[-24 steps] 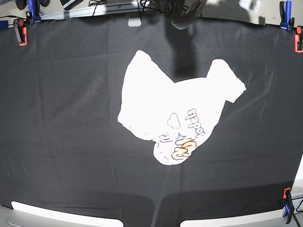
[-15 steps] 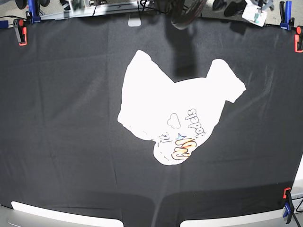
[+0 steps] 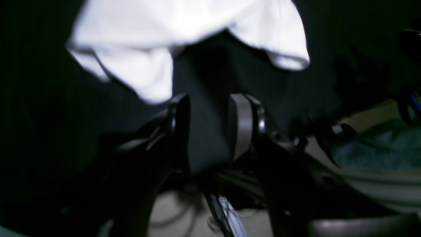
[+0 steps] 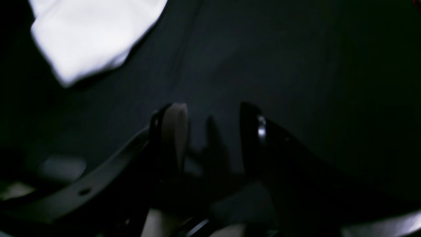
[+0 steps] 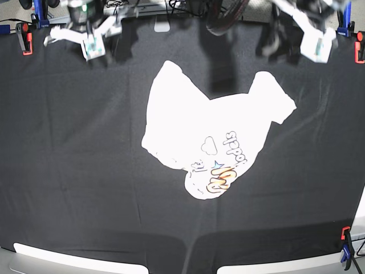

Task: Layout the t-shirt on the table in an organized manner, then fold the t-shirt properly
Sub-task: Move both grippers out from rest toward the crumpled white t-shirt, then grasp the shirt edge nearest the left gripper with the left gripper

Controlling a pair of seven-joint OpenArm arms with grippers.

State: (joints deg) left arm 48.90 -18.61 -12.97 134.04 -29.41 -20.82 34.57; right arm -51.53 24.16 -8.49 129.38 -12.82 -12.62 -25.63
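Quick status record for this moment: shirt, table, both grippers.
shirt: crumpled in a heap mid-table, print partly showing, not laid out
table: black cloth top, clamps at edges
left gripper: open, empty, over bare cloth near the shirt's edge
right gripper: open, empty, over bare cloth, shirt off to one side
fold: not started

white t-shirt (image 5: 188, 114), black table (image 5: 74, 148)

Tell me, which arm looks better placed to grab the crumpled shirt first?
Probably the left gripper: it hangs open just short of the t-shirt sleeve, while the right gripper sits farther off.
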